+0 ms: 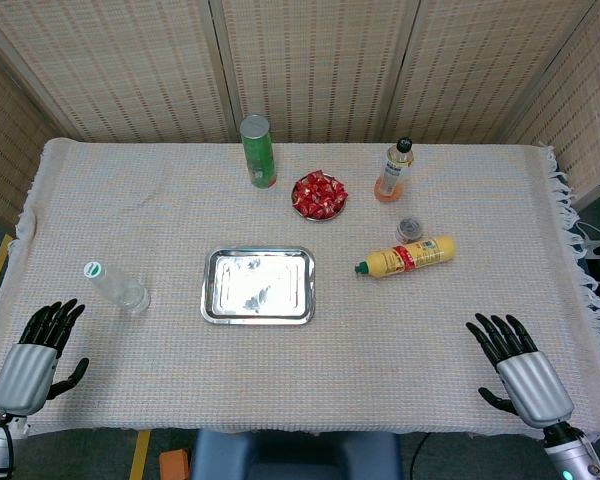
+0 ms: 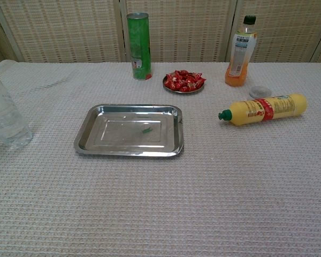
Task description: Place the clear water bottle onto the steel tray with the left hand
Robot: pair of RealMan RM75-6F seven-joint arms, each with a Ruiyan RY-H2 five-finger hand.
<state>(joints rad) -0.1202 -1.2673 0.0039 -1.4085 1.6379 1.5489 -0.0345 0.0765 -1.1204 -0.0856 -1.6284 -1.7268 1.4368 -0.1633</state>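
Observation:
The clear water bottle (image 1: 117, 285) stands on the table's left side, its green-marked cap toward me in the head view; the chest view shows its lower body (image 2: 6, 119) at the left edge. The steel tray (image 1: 258, 286) lies bare in the middle of the table, to the right of the bottle, also seen as the steel tray (image 2: 129, 130) in the chest view. My left hand (image 1: 35, 357) is raised over the near left corner, below the bottle and apart from it, fingers spread and holding nothing. My right hand (image 1: 517, 368) is raised open at the near right.
At the back stand a green can (image 1: 259, 152), a bowl of red candies (image 1: 319, 195) and an orange drink bottle (image 1: 393, 171). A yellow bottle (image 1: 408, 256) lies on its side right of the tray, with a small round lid (image 1: 409, 228) behind it. The table edge is near both hands.

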